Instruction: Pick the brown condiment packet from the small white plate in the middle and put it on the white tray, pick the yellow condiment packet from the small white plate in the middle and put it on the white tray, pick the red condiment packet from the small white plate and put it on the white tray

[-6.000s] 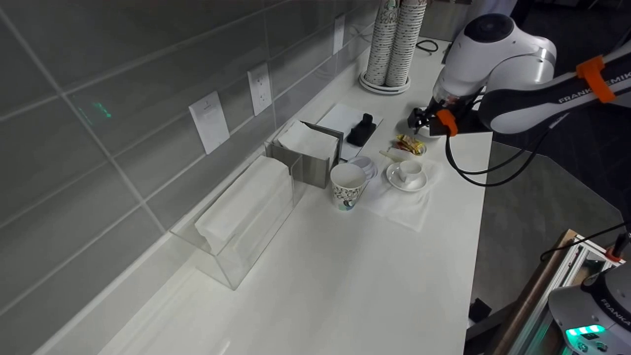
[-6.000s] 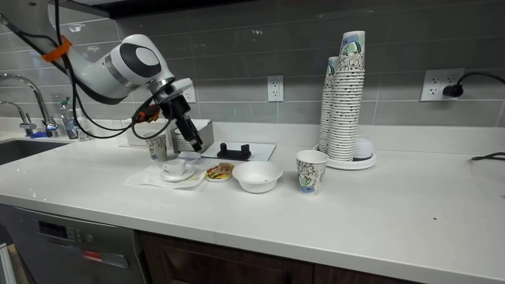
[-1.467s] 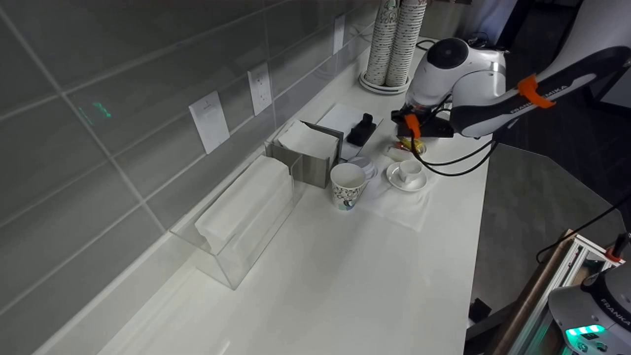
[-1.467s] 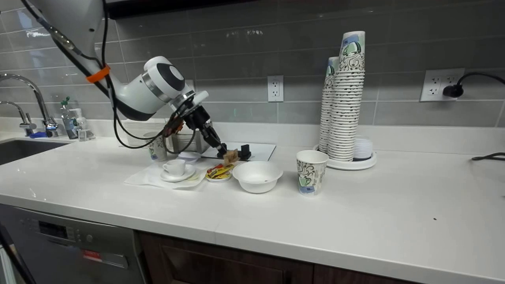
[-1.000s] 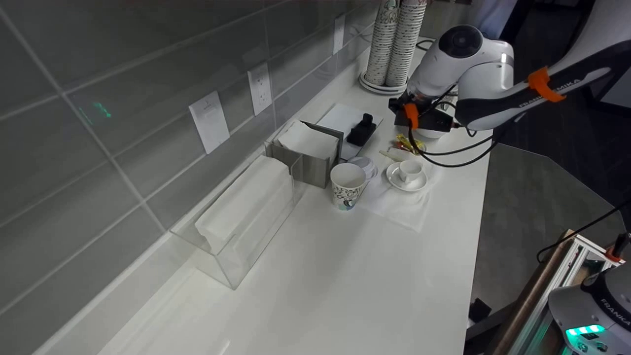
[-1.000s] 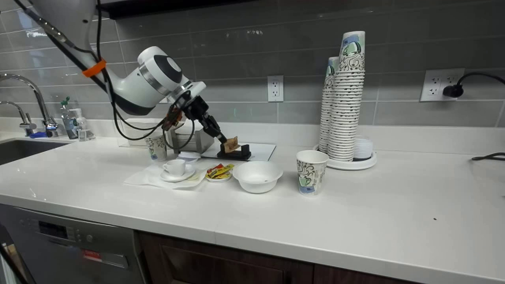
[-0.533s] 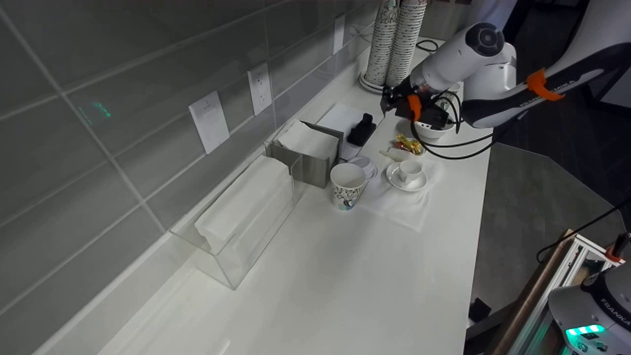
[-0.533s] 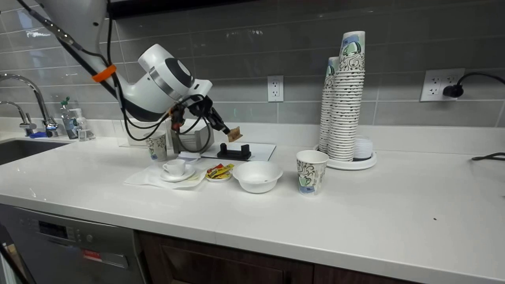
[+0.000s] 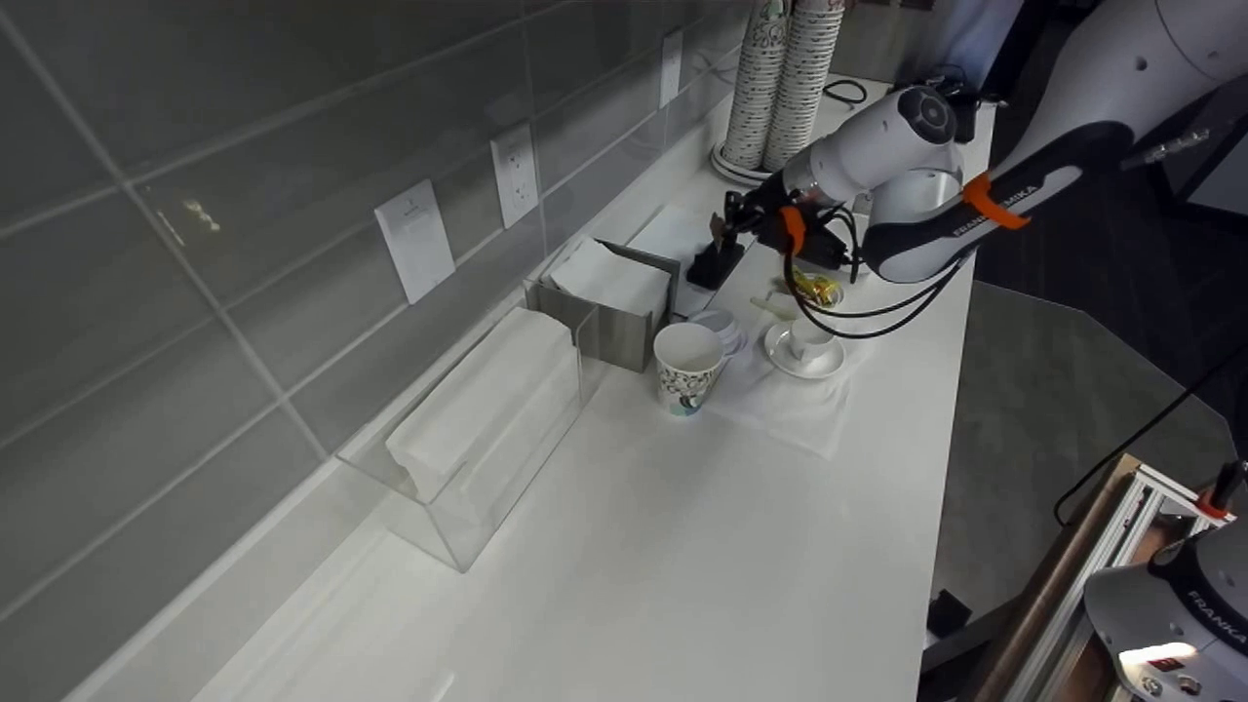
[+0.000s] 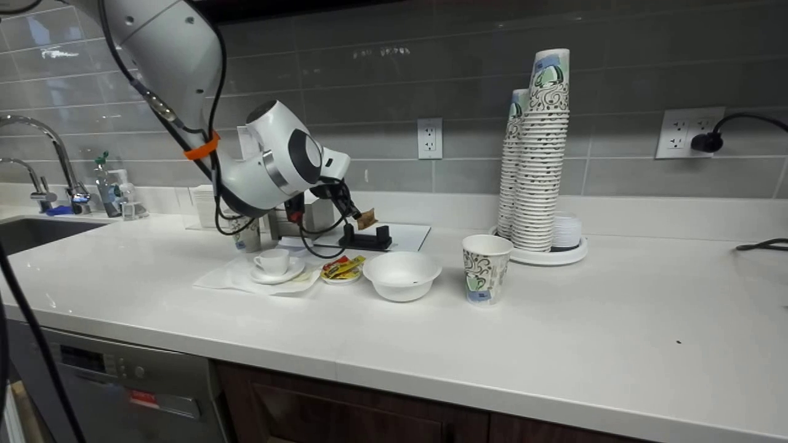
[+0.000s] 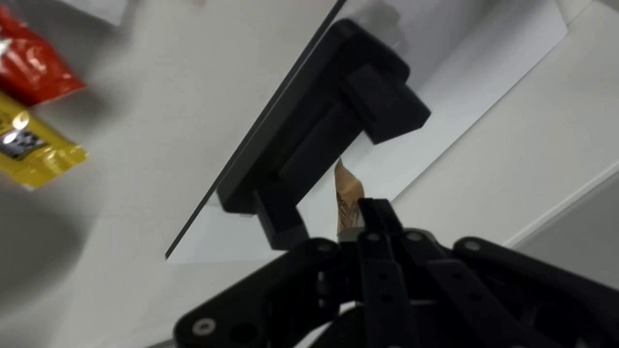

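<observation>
One creased brown packet point(image 11: 348, 191) | gripper point(image 11: 361, 219) pinching | rectangular white tray point(image 11: 464, 87) below

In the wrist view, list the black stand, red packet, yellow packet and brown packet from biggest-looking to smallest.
1. Black stand
2. Red packet and yellow packet: much alike, both cut off at the edge, so unranked
3. Brown packet, partly hidden

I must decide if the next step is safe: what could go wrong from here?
The small brown condiment packet could land on the black stand with two posts, because this stand takes up part of the white rectangular tray. The black two-finger gripper might also bump a post if lowered, as both look close in the wrist view. The packet seems pinched near one end, so it may slip.
</observation>
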You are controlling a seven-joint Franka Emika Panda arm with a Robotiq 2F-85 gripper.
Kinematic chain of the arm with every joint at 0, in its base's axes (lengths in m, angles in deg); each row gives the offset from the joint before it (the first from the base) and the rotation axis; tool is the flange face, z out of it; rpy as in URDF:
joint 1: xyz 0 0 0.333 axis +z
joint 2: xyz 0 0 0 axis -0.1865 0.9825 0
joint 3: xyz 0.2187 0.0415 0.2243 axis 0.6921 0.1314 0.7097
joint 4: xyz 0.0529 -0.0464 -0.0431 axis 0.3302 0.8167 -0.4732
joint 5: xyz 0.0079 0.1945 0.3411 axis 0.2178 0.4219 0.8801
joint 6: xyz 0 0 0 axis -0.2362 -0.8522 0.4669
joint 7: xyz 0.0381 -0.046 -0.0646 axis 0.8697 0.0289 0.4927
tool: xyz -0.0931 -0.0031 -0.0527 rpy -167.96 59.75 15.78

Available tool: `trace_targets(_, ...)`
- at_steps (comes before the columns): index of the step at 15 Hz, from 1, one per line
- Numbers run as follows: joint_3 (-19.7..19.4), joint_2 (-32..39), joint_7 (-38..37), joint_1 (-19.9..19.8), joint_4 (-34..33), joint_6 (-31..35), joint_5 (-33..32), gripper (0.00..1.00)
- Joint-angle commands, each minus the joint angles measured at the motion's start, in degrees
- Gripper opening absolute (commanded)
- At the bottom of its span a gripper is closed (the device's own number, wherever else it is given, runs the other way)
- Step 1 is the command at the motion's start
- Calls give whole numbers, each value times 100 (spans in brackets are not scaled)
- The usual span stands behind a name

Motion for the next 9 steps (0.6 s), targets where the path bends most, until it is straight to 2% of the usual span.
trace_targets(1, 1203, 518, 365, -953, -627, -123, 54, 0)
trace_targets(5, 2496, 935, 915, -2009, -1061, -614, 147, 0)
trace_targets(9, 3450, 1343, 1607, -2754, -1456, -1322, 344, 0)
